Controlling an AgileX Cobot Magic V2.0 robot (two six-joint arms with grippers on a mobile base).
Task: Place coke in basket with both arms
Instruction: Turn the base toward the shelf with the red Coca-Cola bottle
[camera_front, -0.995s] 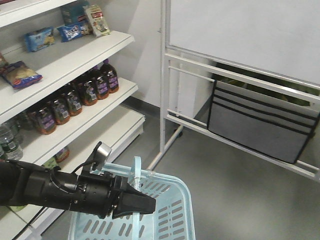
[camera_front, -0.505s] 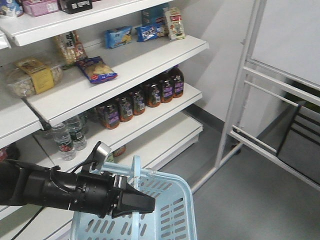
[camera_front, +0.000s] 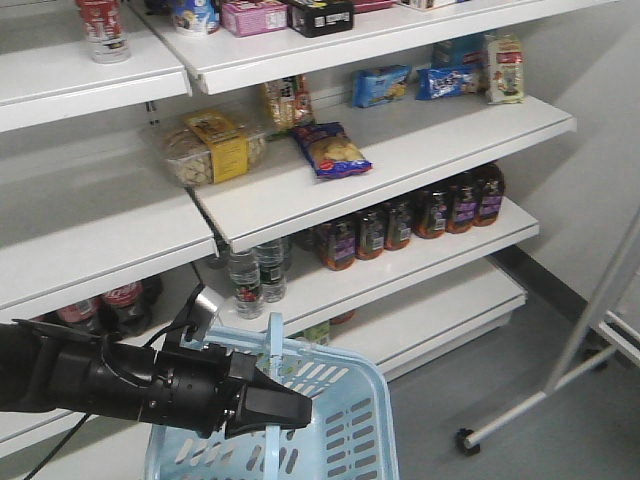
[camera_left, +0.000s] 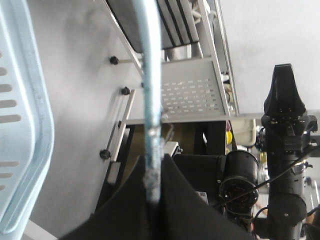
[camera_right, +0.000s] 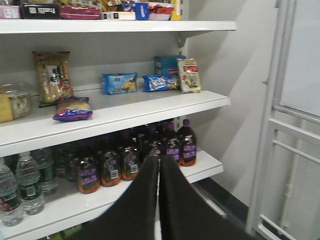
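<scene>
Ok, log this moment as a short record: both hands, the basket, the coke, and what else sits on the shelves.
left hand: shut on the handle
right hand: shut, nothing between its fingers
basket: light blue, held by its hoop handle
coke: low left in the shelving, not yet picked
other stock: water bottles, purple-label bottles

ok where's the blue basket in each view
Front view: basket bottom centre, held by left gripper.
Left wrist: handle down the middle, its side at left edge.
Right wrist: not in it.
Shared landmark: purple-label bottles, in front and right wrist views.
</scene>
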